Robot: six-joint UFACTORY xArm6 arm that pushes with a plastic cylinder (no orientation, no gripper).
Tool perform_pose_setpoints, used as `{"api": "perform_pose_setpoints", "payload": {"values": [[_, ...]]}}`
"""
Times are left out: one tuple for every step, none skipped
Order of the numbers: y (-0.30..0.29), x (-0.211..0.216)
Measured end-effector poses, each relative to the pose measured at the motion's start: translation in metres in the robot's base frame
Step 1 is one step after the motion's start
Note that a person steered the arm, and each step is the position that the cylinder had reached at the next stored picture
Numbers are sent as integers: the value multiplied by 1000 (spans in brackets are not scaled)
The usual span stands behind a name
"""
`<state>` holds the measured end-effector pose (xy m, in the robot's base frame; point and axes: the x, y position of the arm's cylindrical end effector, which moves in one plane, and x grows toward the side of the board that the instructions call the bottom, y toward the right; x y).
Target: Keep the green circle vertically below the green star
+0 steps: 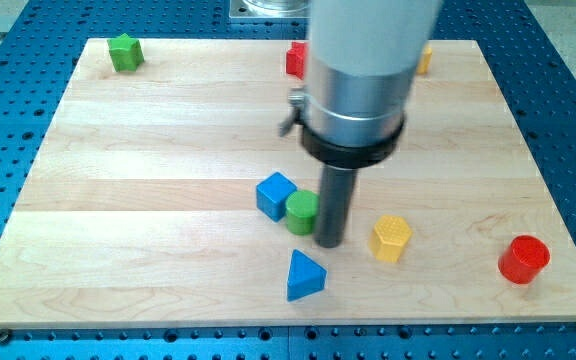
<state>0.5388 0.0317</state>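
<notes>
The green star [124,51] lies at the board's top left corner. The green circle [301,211] sits near the board's middle, lower down and far to the view's right of the star. My tip [329,243] stands right against the green circle's right side, touching or nearly touching it. The rod rises from there into the big grey arm body [360,80].
A blue cube [276,195] touches the green circle's left side. A blue triangle [304,275] lies just below. A yellow hexagon [391,237] sits right of my tip. A red cylinder [523,259] is at lower right. A red block [296,59] and a yellow block [424,58] are partly hidden behind the arm.
</notes>
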Motion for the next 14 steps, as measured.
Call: {"api": "perform_pose_setpoints", "payload": {"values": [[-49, -2], [9, -18], [-10, -24], [-86, -12], [-55, -13], [-14, -18], [-67, -22], [-145, -32], [-90, -34], [-44, -39], [-100, -47], [-44, -60], [-64, -84], [-186, -65]]}}
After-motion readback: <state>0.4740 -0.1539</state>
